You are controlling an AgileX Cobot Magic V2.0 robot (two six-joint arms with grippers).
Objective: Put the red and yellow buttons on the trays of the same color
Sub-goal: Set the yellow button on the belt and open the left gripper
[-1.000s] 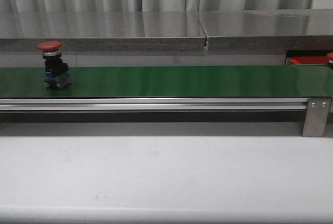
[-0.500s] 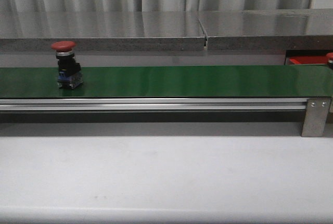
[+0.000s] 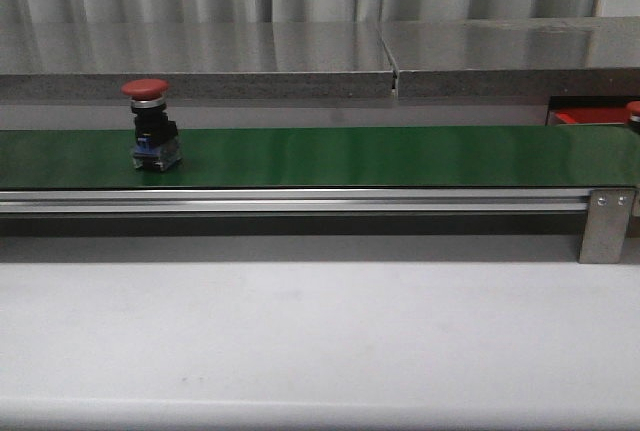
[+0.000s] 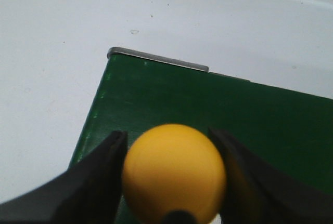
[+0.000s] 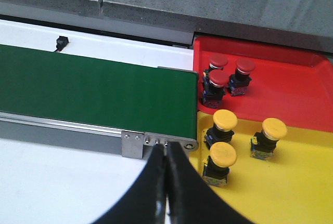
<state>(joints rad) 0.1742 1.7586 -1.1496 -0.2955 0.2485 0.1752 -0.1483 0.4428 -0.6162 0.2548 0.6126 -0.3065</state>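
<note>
Green belt [image 3: 350,156] carries one upright red button [image 3: 150,123] near its left end; the red tray [image 5: 291,89] and yellow tray [image 5: 291,182], both cut off, hold three buttons each past the belt's right end. Left gripper [image 4: 169,182] clamps a yellow button [image 4: 174,174], body hidden. Right gripper [image 5: 166,193] fingers pressed together, empty.

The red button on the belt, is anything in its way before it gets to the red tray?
Nothing visible. The green belt ahead of the red button is bare all the way to its right end, and the red tray sits just past that end.
</note>
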